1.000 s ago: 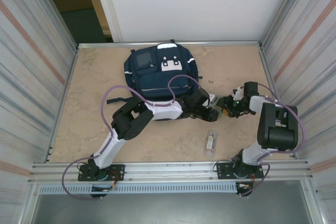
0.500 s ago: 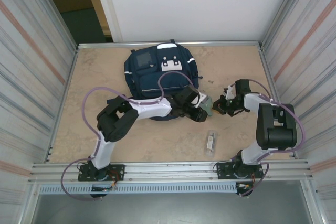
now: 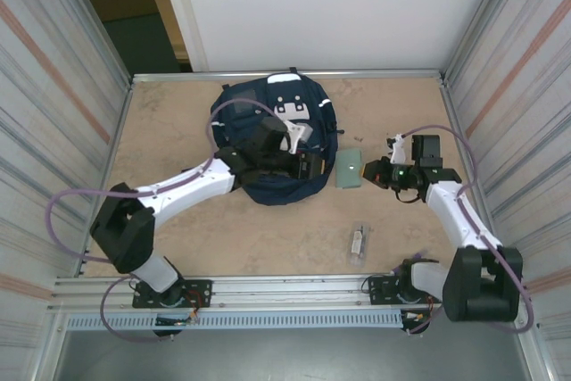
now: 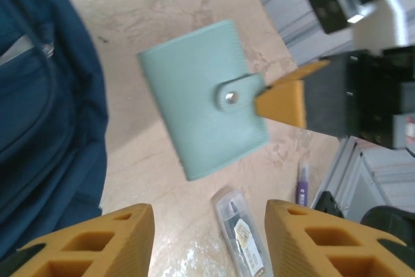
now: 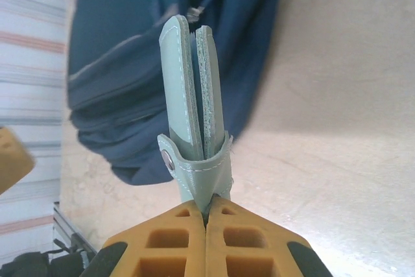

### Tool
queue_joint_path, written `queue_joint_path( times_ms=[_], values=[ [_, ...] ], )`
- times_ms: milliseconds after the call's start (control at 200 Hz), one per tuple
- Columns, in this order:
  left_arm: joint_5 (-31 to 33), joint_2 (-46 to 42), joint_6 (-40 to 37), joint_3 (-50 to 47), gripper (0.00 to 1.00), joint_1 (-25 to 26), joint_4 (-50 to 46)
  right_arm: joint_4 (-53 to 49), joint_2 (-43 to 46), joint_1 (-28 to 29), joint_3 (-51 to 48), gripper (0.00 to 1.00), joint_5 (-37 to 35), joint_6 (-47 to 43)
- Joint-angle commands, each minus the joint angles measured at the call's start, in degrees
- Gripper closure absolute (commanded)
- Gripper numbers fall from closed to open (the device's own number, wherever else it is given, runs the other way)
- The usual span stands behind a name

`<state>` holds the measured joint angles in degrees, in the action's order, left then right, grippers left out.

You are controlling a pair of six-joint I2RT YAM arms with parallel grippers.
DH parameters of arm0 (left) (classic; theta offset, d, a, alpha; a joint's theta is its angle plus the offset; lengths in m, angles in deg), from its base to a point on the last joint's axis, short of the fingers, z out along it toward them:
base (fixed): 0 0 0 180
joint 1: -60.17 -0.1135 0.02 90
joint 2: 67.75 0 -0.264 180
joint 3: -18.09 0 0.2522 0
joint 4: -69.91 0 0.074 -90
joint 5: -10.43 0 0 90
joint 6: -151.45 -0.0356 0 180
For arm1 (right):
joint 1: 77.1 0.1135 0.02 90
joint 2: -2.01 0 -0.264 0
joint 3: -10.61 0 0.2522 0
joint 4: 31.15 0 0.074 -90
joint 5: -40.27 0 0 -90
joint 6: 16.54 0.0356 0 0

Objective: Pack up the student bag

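The navy student bag (image 3: 268, 104) lies at the back middle of the table, with my left arm stretched across it. My left gripper (image 3: 315, 168) hovers open at the bag's right edge, its fingers (image 4: 91, 241) empty above the tabletop. A mint-green snap wallet (image 3: 350, 168) hangs just right of the bag, and my right gripper (image 3: 378, 172) is shut on its strap end. In the right wrist view the wallet (image 5: 191, 95) stands edge-on above the shut right gripper (image 5: 206, 215), with the bag (image 5: 142, 43) behind it. The left wrist view shows the wallet (image 4: 201, 98) flat-on beside the bag (image 4: 45, 95).
A clear plastic case (image 3: 358, 241) holding a small item lies toward the front right, seen also as the case (image 4: 243, 231) between the left fingers. A purple marker (image 4: 303, 185) rests near the metal rail. Ribbed metal walls (image 3: 62, 113) enclose the table.
My left gripper has drawn back left from the wallet and now sits over the bag. The wallet stays in my right gripper, which has shifted slightly up and right.
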<state>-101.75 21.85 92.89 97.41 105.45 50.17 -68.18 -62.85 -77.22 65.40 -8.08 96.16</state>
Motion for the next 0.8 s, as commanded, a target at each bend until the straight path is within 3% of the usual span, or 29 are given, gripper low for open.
queue_joint_path(
  times_ms=[0,195,416,521,676,792],
  values=[
    [-4.5,-4.0,4.9,-2.5,0.48,-0.4,0.7,-1.8,4.1,1.5,1.9,1.0,5.4,2.7],
    [-10.0,-9.1,12.6,-7.3,0.42,-3.2,8.4,2.7,7.7,8.4,6.2,1.0,10.4,9.5],
    [-7.7,-14.2,15.3,-10.7,0.39,-5.8,8.4,8.4,6.2,16.2,10.6,1.0,12.3,15.5],
    [-8.6,-16.3,19.0,-13.4,0.39,-6.4,13.8,12.5,3.6,18.6,11.0,1.0,14.5,18.9],
    [-11.2,-19.0,19.6,-14.6,0.57,-6.4,18.5,16.0,1.2,22.3,11.5,1.0,14.3,20.1],
    [-9.8,-22.5,19.5,-16.5,0.79,-6.4,19.9,16.3,0.2,22.7,12.1,1.0,14.4,20.6]
  ],
)
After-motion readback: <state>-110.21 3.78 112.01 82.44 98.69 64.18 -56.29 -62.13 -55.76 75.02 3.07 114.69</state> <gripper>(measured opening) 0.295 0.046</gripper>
